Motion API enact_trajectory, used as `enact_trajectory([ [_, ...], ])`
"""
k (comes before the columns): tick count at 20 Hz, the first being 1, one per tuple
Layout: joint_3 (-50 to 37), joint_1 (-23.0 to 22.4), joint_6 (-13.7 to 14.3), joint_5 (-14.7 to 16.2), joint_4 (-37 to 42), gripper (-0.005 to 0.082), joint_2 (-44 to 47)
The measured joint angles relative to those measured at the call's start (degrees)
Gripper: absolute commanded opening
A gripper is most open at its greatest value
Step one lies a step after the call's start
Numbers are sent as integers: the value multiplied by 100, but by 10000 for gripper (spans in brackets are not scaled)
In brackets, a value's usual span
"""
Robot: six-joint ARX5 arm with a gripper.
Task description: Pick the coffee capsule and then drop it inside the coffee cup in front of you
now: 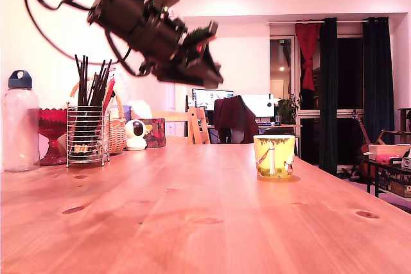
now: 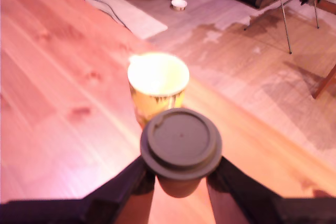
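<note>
The coffee cup (image 1: 274, 156), a short yellow-green mug with a white vertical figure, stands on the wooden table (image 1: 192, 210) toward the exterior view's right. High above the table, up and to the exterior view's left of the cup, my gripper (image 1: 209, 72) hangs tilted. In the wrist view my gripper (image 2: 181, 174) is shut on the coffee capsule (image 2: 181, 142), a dark round capsule held between the two black fingers (image 2: 131, 179). The cup's bright open mouth (image 2: 158, 74) lies just beyond the capsule there.
At the exterior view's left stand a clear water bottle (image 1: 19, 123), a red glass goblet (image 1: 52, 126), a wire holder of dark sticks (image 1: 87, 129), a wicker basket (image 1: 117, 126) and a small white camera (image 1: 135, 135). The table's edge (image 1: 359, 190) runs near the cup.
</note>
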Motion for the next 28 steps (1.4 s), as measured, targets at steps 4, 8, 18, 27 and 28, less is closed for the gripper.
enact_trajectory([
  [4,402,0,96,0,-219,131,0],
  [8,848,0,109,0,-573,133,39],
  [18,2977,-153,260,-2,-1718,133,1368],
  [27,4671,-225,260,-13,-2382,133,2409],
  [28,4815,-225,258,-13,-2441,133,2524],
])
